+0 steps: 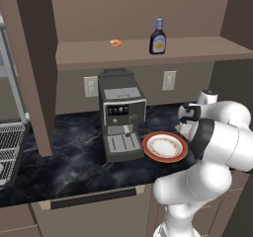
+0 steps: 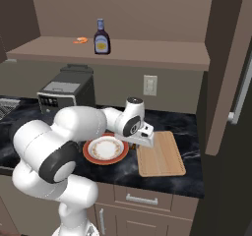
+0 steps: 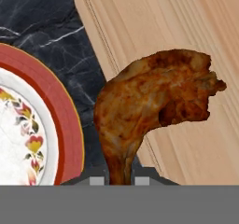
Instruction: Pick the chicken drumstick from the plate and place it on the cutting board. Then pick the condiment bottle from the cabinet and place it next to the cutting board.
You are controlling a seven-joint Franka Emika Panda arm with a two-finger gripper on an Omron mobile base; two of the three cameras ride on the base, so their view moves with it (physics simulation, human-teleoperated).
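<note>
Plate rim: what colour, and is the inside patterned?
The plate has a red-orange rim around a white centre with a small floral pattern; clearest in the hand view.

You see the chicken drumstick (image 3: 154,101), glossy brown-orange, hanging by its bone end over the cutting board's (image 3: 186,31) left edge. The red-rimmed plate (image 3: 56,106) lies at its 9 o'clock. The condiment bottle (image 1: 158,37) stands upright on the cabinet (image 1: 197,47) shelf.

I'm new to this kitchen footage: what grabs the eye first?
The chicken drumstick, pinched at its bone end in the shut hand, hangs over the left edge of the cutting board, just past the red-rimmed plate. Up on the cabinet shelf stands the condiment bottle.
</note>
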